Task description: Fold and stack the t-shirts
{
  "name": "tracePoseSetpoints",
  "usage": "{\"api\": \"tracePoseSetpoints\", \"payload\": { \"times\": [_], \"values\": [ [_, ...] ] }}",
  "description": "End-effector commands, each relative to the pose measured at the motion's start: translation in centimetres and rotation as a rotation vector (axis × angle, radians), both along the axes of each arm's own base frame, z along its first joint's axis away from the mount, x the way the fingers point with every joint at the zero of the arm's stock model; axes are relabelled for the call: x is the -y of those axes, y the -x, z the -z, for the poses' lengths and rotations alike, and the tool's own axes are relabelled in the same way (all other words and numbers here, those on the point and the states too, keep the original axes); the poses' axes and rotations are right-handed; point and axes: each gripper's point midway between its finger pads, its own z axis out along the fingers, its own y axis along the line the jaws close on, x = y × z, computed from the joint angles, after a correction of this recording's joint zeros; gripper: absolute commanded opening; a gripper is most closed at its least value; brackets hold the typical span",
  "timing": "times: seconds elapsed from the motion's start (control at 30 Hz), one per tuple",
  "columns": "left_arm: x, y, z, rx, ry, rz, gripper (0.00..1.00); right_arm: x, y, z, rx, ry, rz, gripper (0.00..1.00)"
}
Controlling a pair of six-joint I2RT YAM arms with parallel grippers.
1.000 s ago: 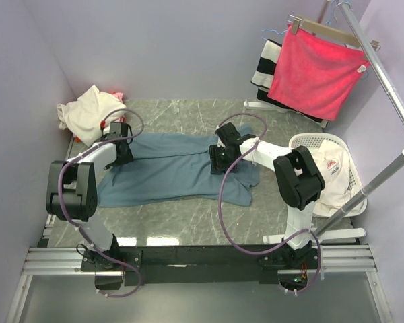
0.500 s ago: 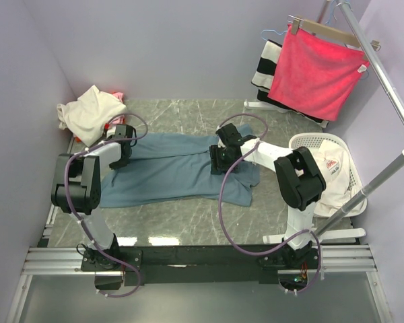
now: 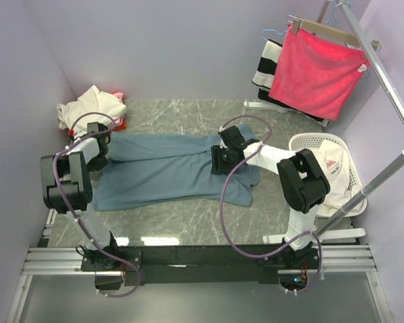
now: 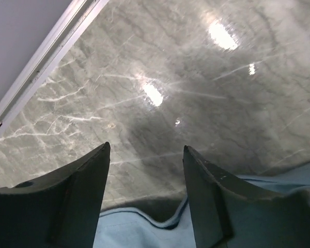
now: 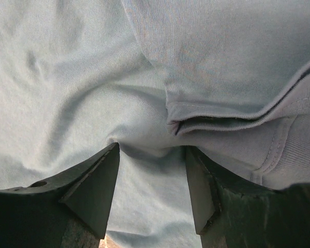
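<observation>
One blue-grey t-shirt (image 3: 161, 171), one left hand (image 4: 145, 147), one right hand (image 5: 152, 149).

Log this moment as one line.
blue shirt: spread on table | left pincer: open, over shirt edge | right pincer: open, on a fold

Left arm (image 3: 60, 185) and right arm (image 3: 301, 183) are showing white tubular links joined by bulky black motor housings. A purple cable (image 3: 220, 205) is looping loosely along each arm from its black base (image 3: 296, 260). Left gripper (image 4: 146, 150) and right gripper (image 5: 151, 147) are each presenting two matte dark-grey, wedge-shaped fingers (image 4: 77, 196) with bevelled inner faces.
</observation>
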Motion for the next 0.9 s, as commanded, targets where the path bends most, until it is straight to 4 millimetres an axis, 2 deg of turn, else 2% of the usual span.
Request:
{"api": "tracePoseSetpoints", "payload": {
  "times": [0.0, 0.07, 0.13, 0.2, 0.3, 0.37, 0.4, 0.43, 0.47, 0.5, 0.6, 0.7, 0.77, 0.8, 0.87],
  "values": [
    [0.4, -0.8, -1.3, 0.042, 0.017, -0.014, 0.65, 3.6, 4.0, 3.4, -0.144, 0.133, 0.022, 0.62],
    [0.6, -1.0, -2.3, 0.063, 0.001, 0.0, 0.65, 3.8, 3.4, 2.6, -0.108, 0.14, 0.025, 0.62],
    [1.4, -1.4, -4.6, 0.096, -0.031, 0.043, 0.66, 4.0, 3.1, 1.1, -0.07, 0.138, 0.041, 0.62],
    [2.9, -1.8, -6.9, 0.14, -0.061, 0.088, 0.67, 4.2, 2.7, -0.3, -0.027, 0.126, 0.06, 0.63],
    [5.4, -3.0, -9.5, 0.239, -0.004, 0.159, 0.69, 4.8, 2.5, -1.7, 0.008, 0.119, 0.097, 0.64],
    [10.1, -4.5, -10.1, 0.313, 0.125, 0.308, 0.7, 5.1, 2.6, -2.0, 0.012, 0.121, 0.117, 0.64],
    [11.4, -4.7, -11.1, 0.354, 0.159, 0.356, 0.71, 5.5, 2.8, -2.0, 0.008, 0.122, 0.125, 0.65],
    [12.5, -4.7, -11.0, 0.364, 0.196, 0.394, 0.72, 5.6, 3.0, -1.9, 0.006, 0.121, 0.13, 0.65],
    [15.0, -5.3, -11.2, 0.398, 0.284, 0.473, 0.72, 6.2, 3.0, -1.8, 0.009, 0.142, 0.147, 0.65],
    [16.0, -5.2, -11.3, 0.415, 0.322, 0.499, 0.72, 6.7, 3.6, -1.6, -0.013, 0.16, 0.158, 0.65],
    [18.2, -4.3, -9.5, 0.387, 0.409, 0.523, 0.72, 7.2, 5.6, -0.4, -0.074, 0.162, 0.153, 0.65],
    [18.2, -2.9, -6.8, 0.325, 0.417, 0.497, 0.72, 8.4, 8.3, 2.0, -0.154, 0.205, 0.159, 0.65],
    [18.0, -1.8, -4.9, 0.271, 0.426, 0.462, 0.72, 8.7, 9.8, 3.0, -0.212, 0.21, 0.163, 0.62],
    [17.9, -0.9, -3.9, 0.234, 0.432, 0.449, 0.72, 9.1, 11.3, 3.7, -0.249, 0.213, 0.183, 0.61],
    [18.0, 0.0, -2.7, 0.197, 0.447, 0.432, 0.71, 9.7, 13.3, 4.1, -0.274, 0.201, 0.213, 0.59]
  ]
}}
